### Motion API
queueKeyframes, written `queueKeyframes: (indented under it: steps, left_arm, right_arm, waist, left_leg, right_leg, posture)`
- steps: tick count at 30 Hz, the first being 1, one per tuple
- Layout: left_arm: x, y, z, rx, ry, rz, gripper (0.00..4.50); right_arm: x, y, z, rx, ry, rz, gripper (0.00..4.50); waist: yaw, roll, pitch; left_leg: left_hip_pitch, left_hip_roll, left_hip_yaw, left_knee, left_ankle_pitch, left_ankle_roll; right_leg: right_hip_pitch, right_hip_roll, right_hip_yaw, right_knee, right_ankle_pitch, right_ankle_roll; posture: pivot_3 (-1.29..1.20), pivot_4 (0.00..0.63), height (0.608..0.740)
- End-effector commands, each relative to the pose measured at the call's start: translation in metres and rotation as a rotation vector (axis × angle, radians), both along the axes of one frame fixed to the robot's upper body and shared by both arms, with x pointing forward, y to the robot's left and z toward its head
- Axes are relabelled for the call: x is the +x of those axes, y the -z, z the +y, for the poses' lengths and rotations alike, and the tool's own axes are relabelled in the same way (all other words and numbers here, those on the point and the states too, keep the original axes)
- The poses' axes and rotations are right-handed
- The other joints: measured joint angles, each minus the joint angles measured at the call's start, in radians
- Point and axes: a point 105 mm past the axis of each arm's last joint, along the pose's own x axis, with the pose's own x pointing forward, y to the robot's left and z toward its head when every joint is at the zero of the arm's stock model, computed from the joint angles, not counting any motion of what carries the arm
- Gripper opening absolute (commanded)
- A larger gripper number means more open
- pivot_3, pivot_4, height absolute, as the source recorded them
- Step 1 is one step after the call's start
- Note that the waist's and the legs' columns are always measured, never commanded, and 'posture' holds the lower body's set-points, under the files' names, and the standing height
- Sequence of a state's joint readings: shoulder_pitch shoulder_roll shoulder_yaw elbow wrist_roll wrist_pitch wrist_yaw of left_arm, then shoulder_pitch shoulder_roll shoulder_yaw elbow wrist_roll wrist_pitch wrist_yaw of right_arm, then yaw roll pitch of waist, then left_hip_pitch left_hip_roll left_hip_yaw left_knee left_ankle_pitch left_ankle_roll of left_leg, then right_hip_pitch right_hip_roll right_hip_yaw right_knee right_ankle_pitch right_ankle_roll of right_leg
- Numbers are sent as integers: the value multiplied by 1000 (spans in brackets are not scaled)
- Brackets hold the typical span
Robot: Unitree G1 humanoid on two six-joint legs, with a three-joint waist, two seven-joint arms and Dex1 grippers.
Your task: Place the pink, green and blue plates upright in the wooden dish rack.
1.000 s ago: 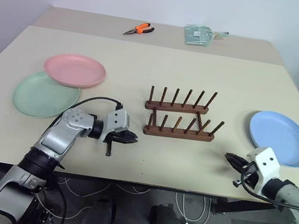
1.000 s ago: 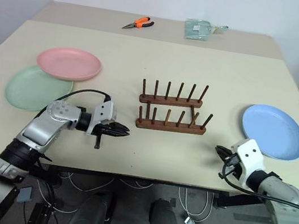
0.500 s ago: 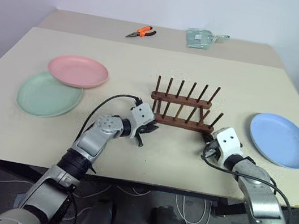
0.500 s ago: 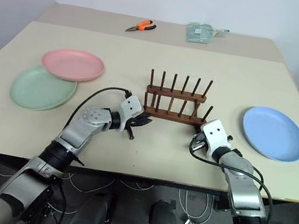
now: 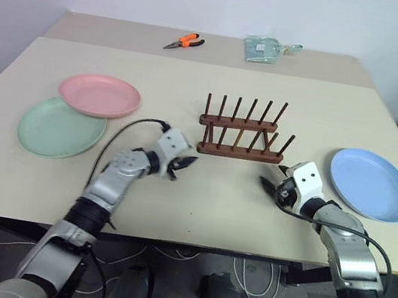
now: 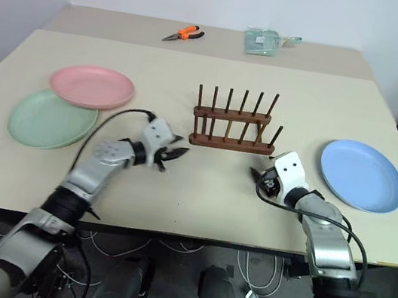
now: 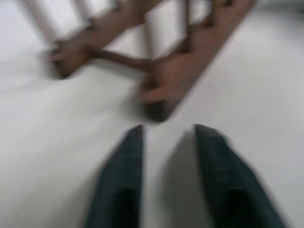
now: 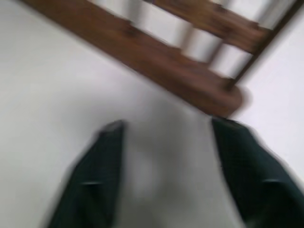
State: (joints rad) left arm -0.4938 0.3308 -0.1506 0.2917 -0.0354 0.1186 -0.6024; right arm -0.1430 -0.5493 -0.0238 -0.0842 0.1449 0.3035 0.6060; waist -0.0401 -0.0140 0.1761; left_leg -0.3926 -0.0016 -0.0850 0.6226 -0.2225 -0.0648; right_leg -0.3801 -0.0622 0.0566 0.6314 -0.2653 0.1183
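1. The left gripper point(image 5: 183, 163) hovers low over the table point(image 5: 196, 210), just beside the left end of the wooden dish rack point(image 5: 238, 134). Its two black fingers point(image 7: 126, 180) are spread apart with nothing between them, and their tips point at the end of the rack's near rail without touching it.
2. The right gripper point(image 5: 270, 178) sits just off the rack's right end, on the near side. Its fingers point(image 8: 92, 175) are spread wide and hold nothing, with bare tabletop between them.
3. The wooden dish rack stands near the middle of the table, between the two grippers, with two rows of thin upright pegs. No plate is in it.
4. The pink plate point(image 5: 99, 94) lies flat, well to the left of the rack, its edge resting over the green plate point(image 5: 60, 127), which lies nearer the robot.
5. The blue plate point(image 5: 372, 184) lies flat to the right of the rack, beyond the right gripper.
6. Beyond the rack, at the table's far side, lie orange-handled pliers point(image 5: 184, 40) and a clear packet point(image 5: 265, 48).
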Motion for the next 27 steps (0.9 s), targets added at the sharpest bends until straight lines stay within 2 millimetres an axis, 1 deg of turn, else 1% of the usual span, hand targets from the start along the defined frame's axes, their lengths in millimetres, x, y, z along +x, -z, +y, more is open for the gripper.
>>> queueKeyframes:
  steps: [1, 3, 4, 6, 7, 8, 10, 11, 12, 14, 17, 18, 20, 21, 23, 24, 27]
  left_arm:
    - [22, -80, 52, -150, -274, -278, 3437]
    - [28, -97, 86, -234, -445, -311, 3437]
    - [29, -110, 105, -294, -552, -344, 3437]
    - [24, -126, 134, -373, -726, -388, 3437]
    - [20, -132, 152, -417, -846, -402, 3437]
    - [16, -134, 162, -444, -923, -404, 3437]
    - [8, -128, 186, -535, -1097, -342, 3437]
    - [4, -121, 199, -647, -1178, -281, 3437]
    - [3, -113, 204, -732, -1215, -220, 3437]
    - [5, -101, 199, -838, -1195, -93, 3437]
    - [7, -86, 195, -879, -1178, 21, 3437]
    - [6, -80, 199, -914, -1198, 55, 3437]
    - [8, -73, 196, -1009, -1156, 138, 3437]
    - [9, -70, 195, -1036, -1146, 165, 3205]
    - [11, -66, 197, -1071, -1147, 188, 2563]
    - [12, -63, 199, -1089, -1157, 206, 2138]
    - [12, -58, 204, -1121, -1201, 226, 580]
  right_arm:
    - [-9, -31, 14, -19, -88, -88, 4316]
    - [-12, -32, 18, -27, -108, -85, 4316]
    - [-12, -32, 19, -26, -113, -85, 4316]
    - [-11, -32, 21, -23, -115, -87, 4316]
    - [-9, -32, 21, -24, -115, -86, 4316]
    - [-8, -31, 22, -26, -116, -85, 4316]
    - [-6, -30, 22, -35, -123, -86, 4316]
    - [-5, -30, 24, -34, -127, -86, 4316]
    - [-3, -29, 25, -37, -135, -87, 4316]
    - [-2, -29, 28, -36, -151, -86, 4316]
    - [-1, -29, 30, -35, -161, -91, 4316]
    - [0, -30, 30, -34, -160, -94, 4316]
    - [0, -31, 29, -35, -154, -102, 4316]
    - [0, -32, 29, -36, -150, -104, 4316]
    - [0, -32, 27, -44, -143, -114, 4316]
    - [-1, -32, 27, -46, -139, -118, 4316]
    - [-1, -35, 21, -45, -116, -127, 4316]
  waist:
    - [2, 0, 1]
    - [3, -1, 1]
    - [2, -1, 1]
    - [1, -1, 1]
    - [2, -1, 1]
    - [2, -1, 1]
    - [4, -3, 2]
    - [6, -3, 2]
    - [6, -4, 2]
    - [6, -5, 3]
    - [13, -9, 5]
    - [16, -9, 5]
    - [20, -10, 5]
    - [20, -10, 5]
    - [22, -10, 5]
    - [22, -10, 6]
    - [23, -10, 6]
  left_leg:
    - [-1, 0, 0, 0, 0, 0]
    - [-1, 0, 0, 1, 0, 0]
    - [-1, 0, 0, 1, 0, 0]
    - [-1, 0, 0, 0, 0, 0]
    - [-1, -1, 0, 0, 0, 0]
    - [-1, -1, 0, 0, 0, 0]
    - [-1, -1, 0, 0, 0, 0]
    - [-1, -1, 0, 0, 0, 0]
    - [-1, -1, 0, 0, 0, 0]
    - [-1, -1, 0, 0, 0, 0]
    - [-1, -1, -1, 0, 0, 0]
    - [-1, -1, 0, 0, 0, 0]
    - [-1, -1, 0, 0, 0, 0]
    - [-1, -1, 0, 0, 0, 0]
    - [-1, -1, 0, 0, 0, 0]
    - [-1, -1, 0, 0, 0, -1]
    - [-1, -1, 0, 0, 0, -1]
  right_leg:
    - [-1, 0, 0, 0, 0, 0]
    - [0, 0, 0, 0, 0, 0]
    - [0, 0, 0, 0, 0, 1]
    - [0, 0, 0, -1, 0, 1]
    - [0, -1, 0, -1, -1, 2]
    - [0, -1, 0, -1, -1, 2]
    - [0, -1, 0, -1, -1, 2]
    - [0, -1, 0, -1, -1, 2]
    - [0, -1, 0, -1, -1, 2]
    - [0, -1, 0, -1, -1, 2]
    - [0, -1, -1, -1, -1, 3]
    - [0, -1, -1, -1, -1, 3]
    - [0, -1, -1, -1, -1, 2]
    - [0, -1, -1, -1, -1, 2]
    - [0, 0, -1, -1, -1, 2]
    - [0, -1, -1, -1, -1, 2]
    - [0, -1, -1, -1, -1, 2]
  posture:
    - [0, 150, 740]
    - [0, 150, 740]
    - [0, 150, 740]
    - [0, 150, 740]
    - [0, 150, 740]
    - [0, 150, 740]
    - [0, 150, 740]
    - [0, 150, 740]
    - [0, 150, 740]
    - [0, 150, 740]
    - [0, 150, 740]
    - [0, 150, 740]
    - [0, 150, 740]
    - [0, 150, 740]
    - [0, 150, 740]
    - [0, 150, 740]
    - [0, 150, 740]
